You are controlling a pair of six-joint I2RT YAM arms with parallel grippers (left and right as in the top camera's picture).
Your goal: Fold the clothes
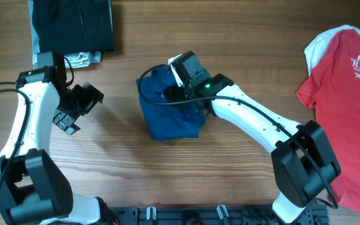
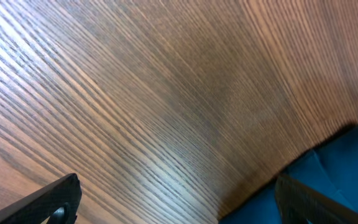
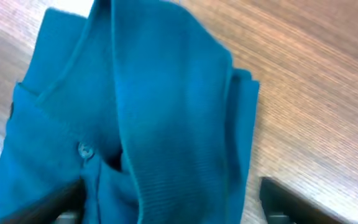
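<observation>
The dark blue shirt point(image 1: 167, 115) lies bunched in a rough folded heap at the table's middle. My right gripper point(image 1: 179, 92) hovers over its far edge, open. In the right wrist view the shirt point(image 3: 166, 112) fills the space between the spread fingers point(image 3: 166, 205), with a button and placket showing. My left gripper point(image 1: 80, 107) is open and empty over bare wood to the left of the shirt. In the left wrist view point(image 2: 179, 208) only a corner of the blue shirt point(image 2: 334, 174) shows at the right finger. A red T-shirt with white lettering point(image 1: 349, 81) lies at the right edge.
A dark folded garment stack point(image 1: 74, 25) sits at the far left, with a pale patterned cloth point(image 1: 83, 59) poking out beneath it. The wooden table point(image 1: 124, 162) is bare between the blue shirt and the front edge.
</observation>
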